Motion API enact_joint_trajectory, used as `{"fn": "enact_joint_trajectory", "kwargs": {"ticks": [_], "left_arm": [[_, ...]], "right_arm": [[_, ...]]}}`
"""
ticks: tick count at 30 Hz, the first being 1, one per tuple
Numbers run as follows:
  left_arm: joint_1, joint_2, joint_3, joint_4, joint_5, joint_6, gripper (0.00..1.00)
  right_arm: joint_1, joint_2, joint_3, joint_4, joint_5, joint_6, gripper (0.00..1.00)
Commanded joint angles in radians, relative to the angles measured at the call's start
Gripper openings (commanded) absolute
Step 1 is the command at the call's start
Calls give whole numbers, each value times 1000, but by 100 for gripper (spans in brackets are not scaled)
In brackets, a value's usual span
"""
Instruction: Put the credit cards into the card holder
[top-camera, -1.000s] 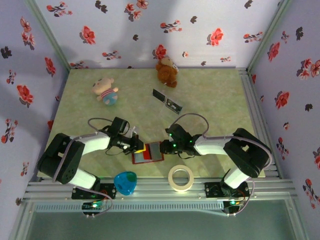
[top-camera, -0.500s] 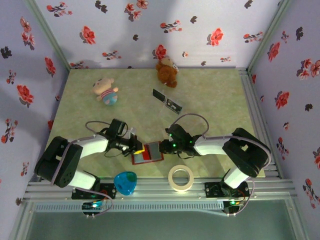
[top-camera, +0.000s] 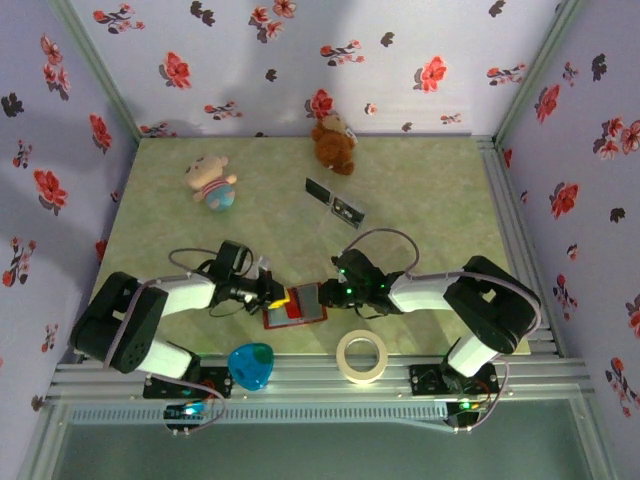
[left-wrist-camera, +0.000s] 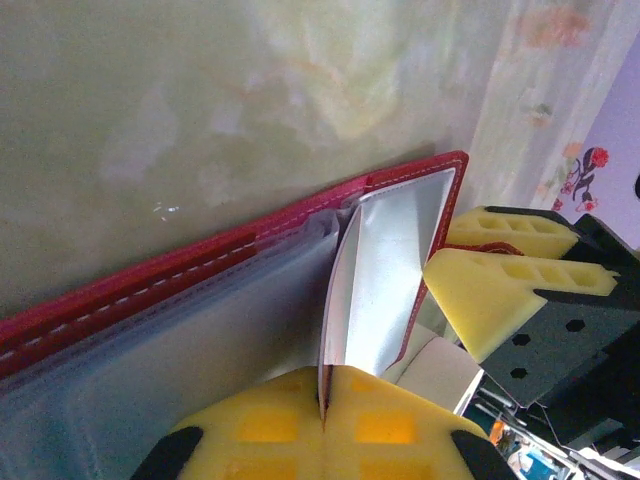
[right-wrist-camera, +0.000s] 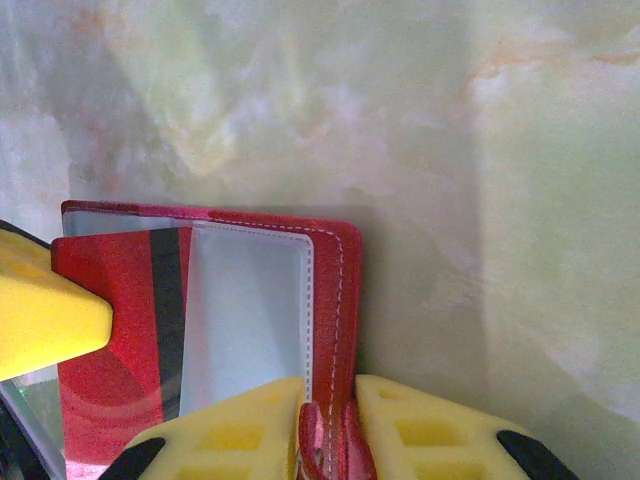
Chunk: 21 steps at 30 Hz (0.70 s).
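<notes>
The card holder (top-camera: 303, 306) is lying open on the table (top-camera: 420, 190), by the near edge. A card (left-wrist-camera: 375, 270) is being pinched by the closed left tool (left-wrist-camera: 322, 400), seemingly at a pocket's mouth. The holder's right edge is being clamped by the right tool (right-wrist-camera: 328, 425).

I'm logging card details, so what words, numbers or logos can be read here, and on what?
No text can be read.
red card: black stripe, no print showing.
dark cards at the back: pale marks, too small to read.
card holder: plain, white stitching, no label.
</notes>
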<state>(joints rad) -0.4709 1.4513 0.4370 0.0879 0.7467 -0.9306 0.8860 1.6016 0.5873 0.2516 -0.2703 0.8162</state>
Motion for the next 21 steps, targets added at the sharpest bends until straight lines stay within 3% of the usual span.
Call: {"fn": "enact_joint_trajectory", "kwargs": {"ticks": [1, 21], "left_arm": [[8, 7, -47, 49, 22, -47, 0], [8, 46, -58, 75, 74, -31, 0]], "right_arm": [[8, 37, -17, 87, -19, 16, 20], [10, 57, -30, 147, -28, 21, 25]]}}
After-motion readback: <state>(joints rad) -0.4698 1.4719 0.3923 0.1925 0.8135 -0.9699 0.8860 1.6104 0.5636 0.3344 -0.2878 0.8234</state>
